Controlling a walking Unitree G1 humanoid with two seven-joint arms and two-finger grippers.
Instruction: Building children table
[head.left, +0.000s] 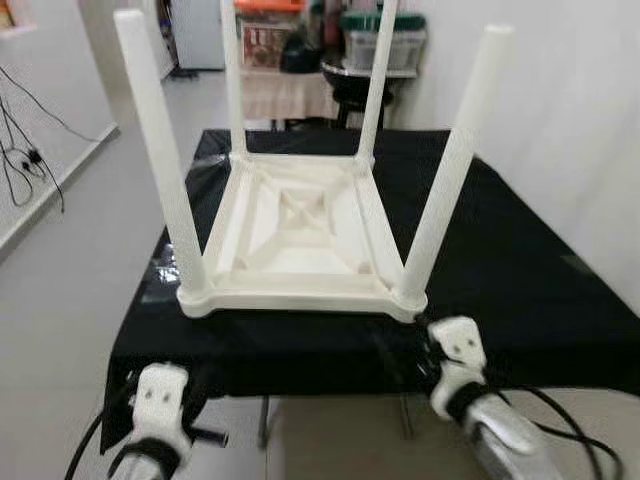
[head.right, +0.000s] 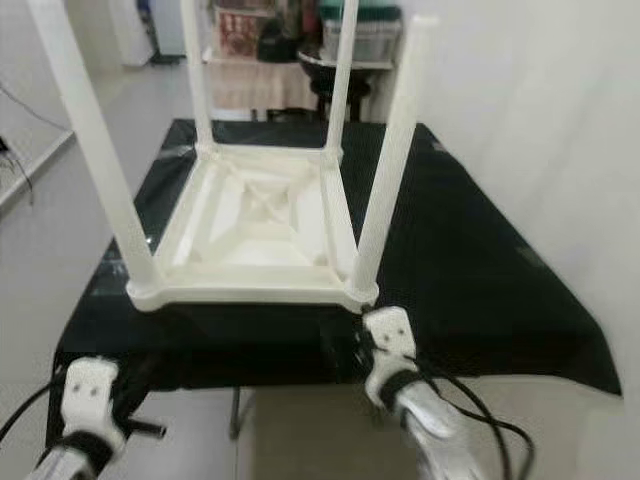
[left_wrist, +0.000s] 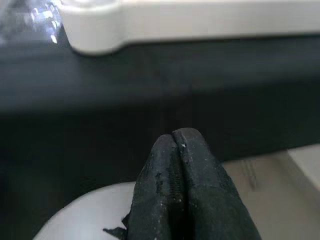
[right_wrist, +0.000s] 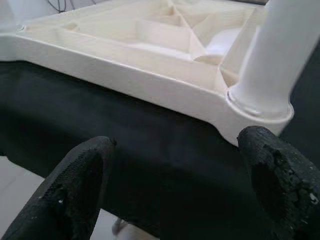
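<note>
Children's table lies upside down on the black-draped tabletop; right pincer gapes wide near its corner, left pincer pressed closed, both empty.

Cream-white plastic table, plain black cloth beneath, black pincer fingers, pale grey floor

White walls, pale floor, cluttered far shelf.
</note>
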